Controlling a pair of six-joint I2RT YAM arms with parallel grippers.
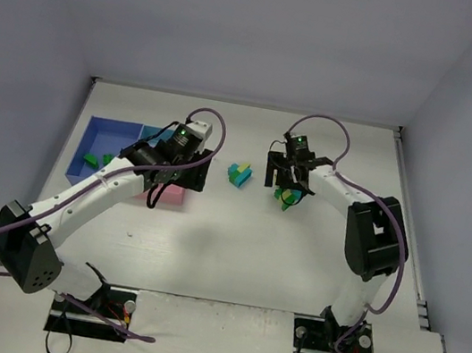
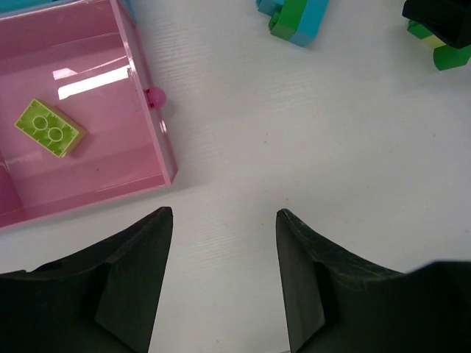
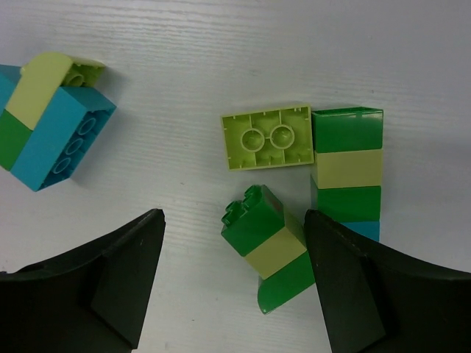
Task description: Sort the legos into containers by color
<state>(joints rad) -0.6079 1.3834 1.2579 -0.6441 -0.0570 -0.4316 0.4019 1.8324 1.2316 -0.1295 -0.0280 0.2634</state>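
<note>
My right gripper (image 3: 234, 215) is open and low over the table, also seen from above (image 1: 288, 190). A small stack of dark green and yellow-green legos (image 3: 268, 246) lies between its fingers, close to the right one and apart from the left. Just beyond lie an upturned yellow-green brick (image 3: 266, 138) and a green, yellow-green and teal stack (image 3: 346, 169). A teal and yellow-green cluster (image 3: 51, 125) sits to the left (image 1: 239, 174). My left gripper (image 2: 224, 213) is open and empty beside the pink tray (image 2: 151, 125), which holds one yellow-green brick (image 2: 48, 128).
The blue tray (image 1: 90, 129) at the left holds two green bricks (image 1: 91, 159). A narrow light-blue tray (image 1: 154, 134) adjoins it, partly under my left arm. Walls close the table on the left, back and right.
</note>
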